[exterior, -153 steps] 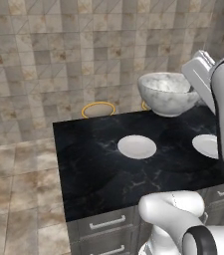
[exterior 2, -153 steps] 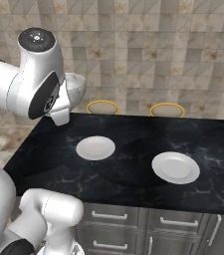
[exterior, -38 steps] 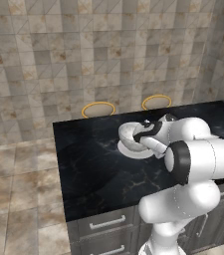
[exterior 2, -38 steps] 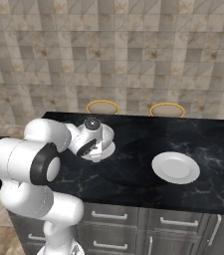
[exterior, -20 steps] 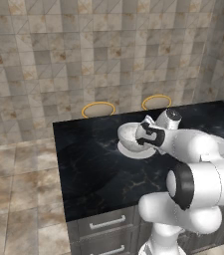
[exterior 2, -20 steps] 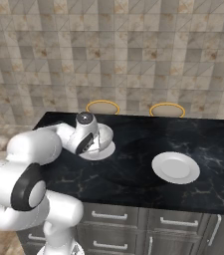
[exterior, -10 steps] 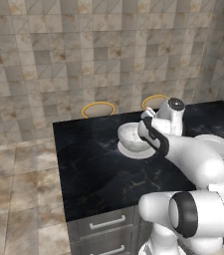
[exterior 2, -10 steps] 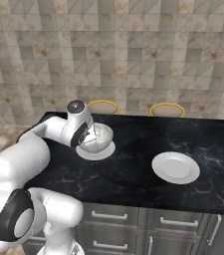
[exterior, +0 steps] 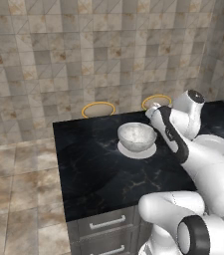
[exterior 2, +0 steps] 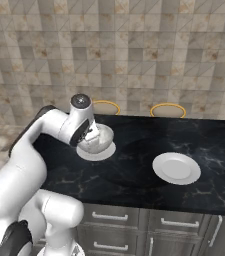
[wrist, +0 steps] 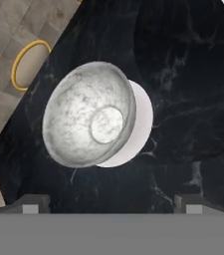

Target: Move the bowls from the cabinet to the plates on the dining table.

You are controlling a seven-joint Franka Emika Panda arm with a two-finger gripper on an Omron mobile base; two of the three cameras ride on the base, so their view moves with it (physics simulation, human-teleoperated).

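1 marbled bowl [exterior: 137, 136], sits on a plate. 2 white plates: 1 under bowl [exterior 2: 97, 151], 1 bare [exterior 2: 176, 168]. 2 round yellow-rimmed stools behind table [exterior 2: 105, 106] [exterior 2: 168, 110]. 1 black marble table [exterior 2: 134, 175]. 4 silver drawer handles on front, right base view.

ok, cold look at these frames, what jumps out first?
The marbled grey-white bowl sitting on a white plate near the far edge of the black marble dining table. The gripper hangs open just above it, holding nothing. To its right, a second white plate lies bare.
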